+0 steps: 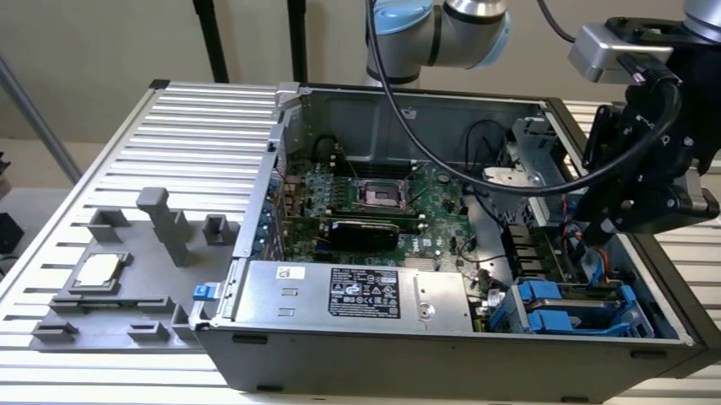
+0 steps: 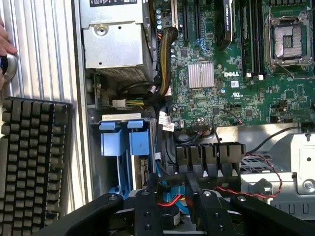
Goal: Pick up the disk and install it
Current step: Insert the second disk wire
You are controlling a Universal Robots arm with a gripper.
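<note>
Blue-railed, the disk (image 1: pixel 563 308) sits down in the drive bay at the case's (image 1: pixel 451 359) near corner on the exterior view's right, looks seated to me, while the gripper (image 1: pixel 603 228) hovers just above, jaws apart and empty.

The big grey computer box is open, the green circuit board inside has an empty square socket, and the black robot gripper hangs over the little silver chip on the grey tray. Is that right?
Not quite. In the exterior view the black robot gripper hangs over the open grey computer case, near its blue plastic drive brackets, not over the small square silver chip on the grey tray. The green circuit board and its empty socket are right.
</note>
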